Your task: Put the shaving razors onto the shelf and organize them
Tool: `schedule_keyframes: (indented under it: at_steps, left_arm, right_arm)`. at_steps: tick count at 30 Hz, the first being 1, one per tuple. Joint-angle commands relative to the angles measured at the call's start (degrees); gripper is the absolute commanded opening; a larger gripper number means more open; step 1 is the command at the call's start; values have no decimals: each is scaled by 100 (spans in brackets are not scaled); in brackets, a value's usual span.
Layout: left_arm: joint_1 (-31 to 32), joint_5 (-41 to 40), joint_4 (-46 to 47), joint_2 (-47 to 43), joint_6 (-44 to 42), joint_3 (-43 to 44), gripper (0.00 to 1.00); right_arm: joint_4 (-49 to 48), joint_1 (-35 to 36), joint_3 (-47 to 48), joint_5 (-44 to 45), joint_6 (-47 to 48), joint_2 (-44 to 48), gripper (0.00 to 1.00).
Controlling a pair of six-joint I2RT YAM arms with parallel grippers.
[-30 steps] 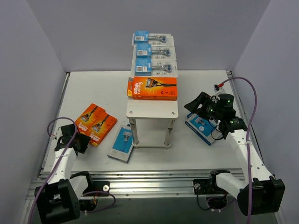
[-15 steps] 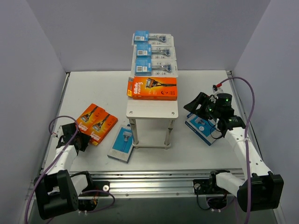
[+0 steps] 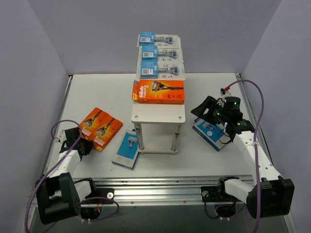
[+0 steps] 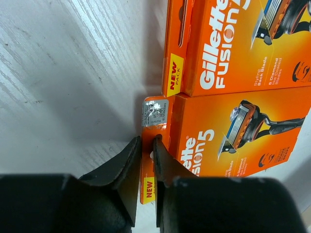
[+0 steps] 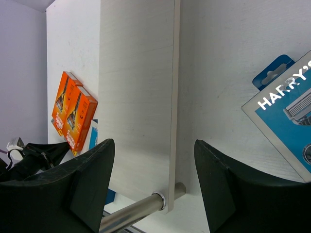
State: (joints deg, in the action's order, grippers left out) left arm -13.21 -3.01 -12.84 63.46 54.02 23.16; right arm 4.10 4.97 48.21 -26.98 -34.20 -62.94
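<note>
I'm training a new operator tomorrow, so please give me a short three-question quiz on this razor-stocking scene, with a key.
1. True or false: two orange boxes lie on top of the shelf.
2. What is the left claw pinching? A) a blue box; B) the tab of an orange box; C) a shelf leg.
3. How many blister packs lie on the shelf top?

Key: 1 false; 2 B; 3 three.
</note>
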Motion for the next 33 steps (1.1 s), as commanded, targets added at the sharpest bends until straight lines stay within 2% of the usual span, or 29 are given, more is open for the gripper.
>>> schedule_keyframes:
  at_steps: [1,9,15,20,28,33]
  left_arm:
    - [3,-174,168,-9,21,145,22]
    - [3,-341,-139,-598,-93,163,19]
    - [3,-323,-245,-888,-102,207,3]
    - [12,-87,-350,-1134,-102,435,2]
    - [12,107,-763,-1591,-199,1374,2]
    - [38,248,-983,-1583,-374,2034,2]
  right_arm:
    - [-32,56,224,70,115,-17,62]
    - [-23,56,233,88,106,1,62]
    - [21,56,251,97,115,36,62]
    - [91,56,303,114,115,80,62]
    - [188,56,374,114,106,176,62]
    - [275,56,383,114,106,238,62]
